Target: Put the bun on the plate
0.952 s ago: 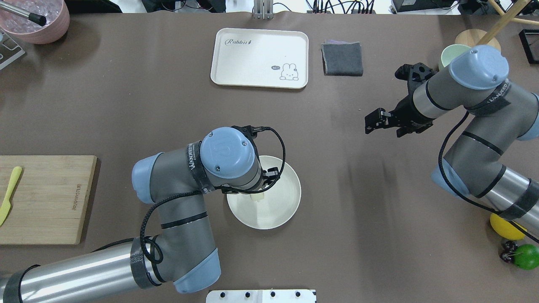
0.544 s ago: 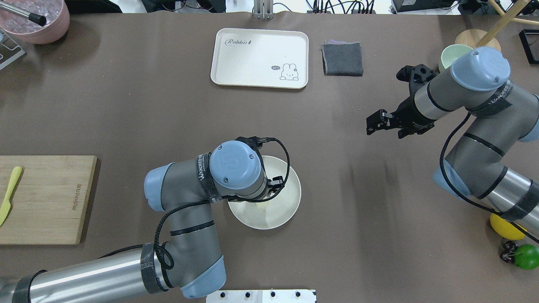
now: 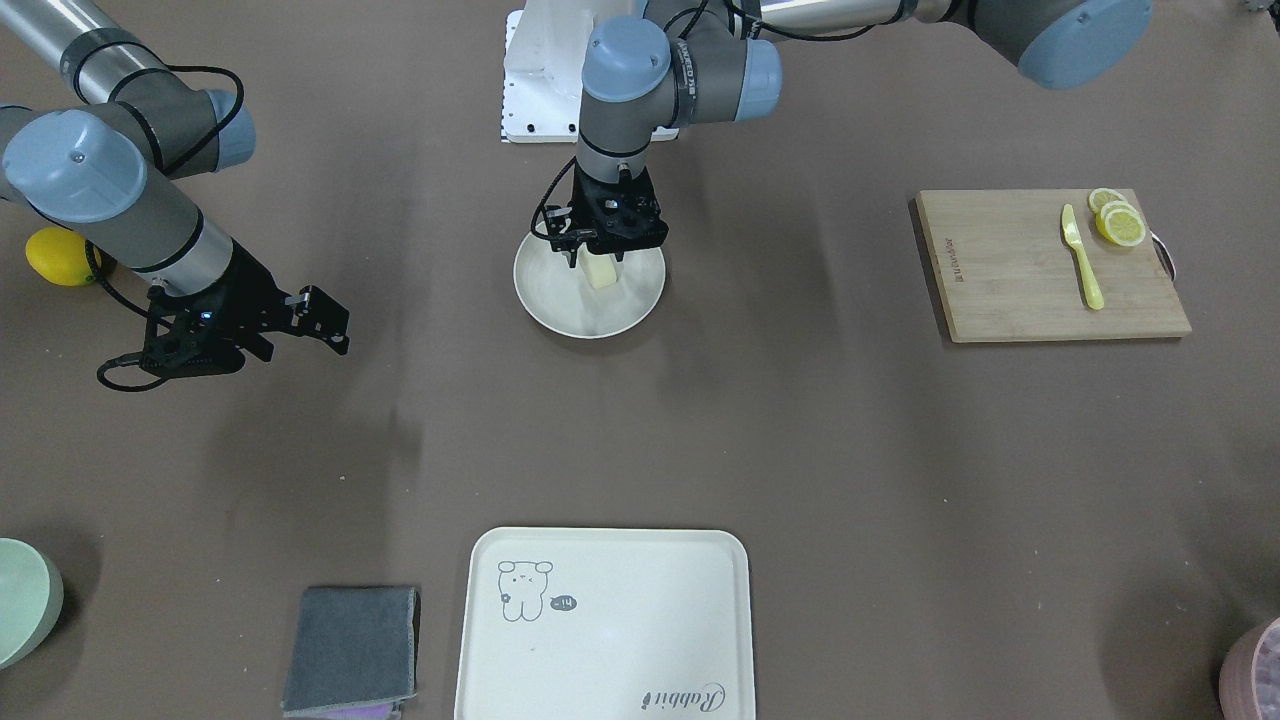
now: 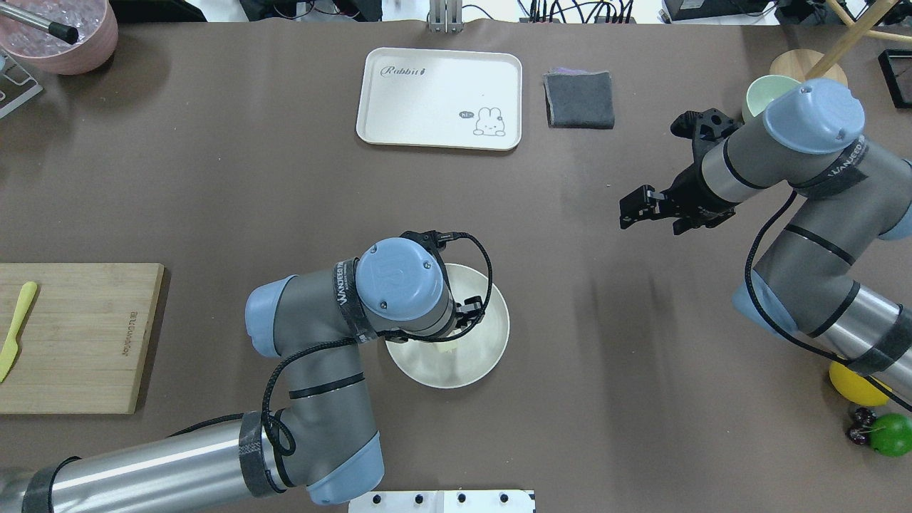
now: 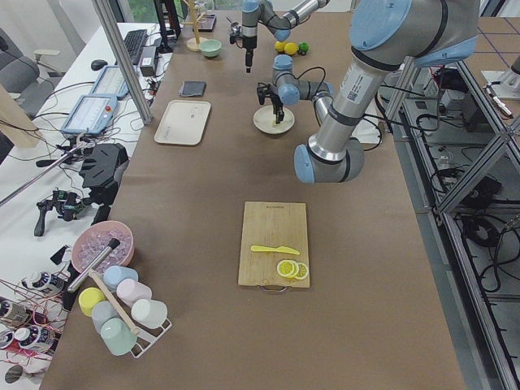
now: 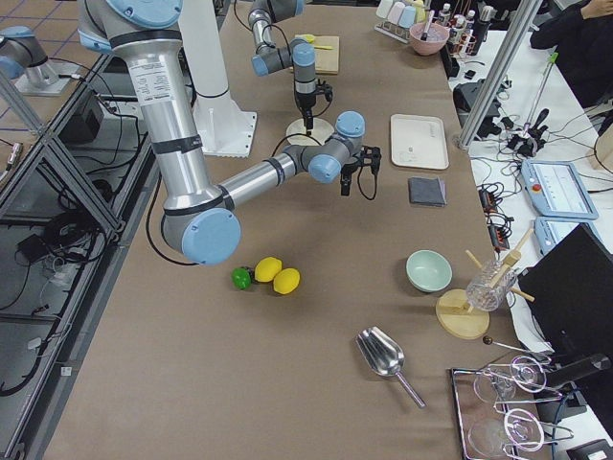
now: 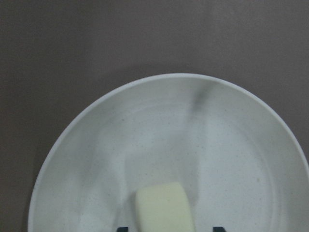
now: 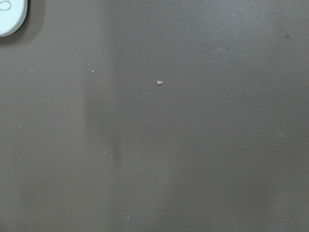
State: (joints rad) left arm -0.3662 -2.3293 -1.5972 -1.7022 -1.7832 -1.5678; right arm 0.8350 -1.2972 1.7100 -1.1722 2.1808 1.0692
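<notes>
Left tool stands upright over the plate, jaws apart; the wrist view shows a narrow gap on either side of the bun. The bun rests on the plate, well inside the rim, between the fingers. Right tool hangs over the bare desk, well apart from the plate, jaws apart and empty. A tray and grey cloth lie at the far edge.
</notes>
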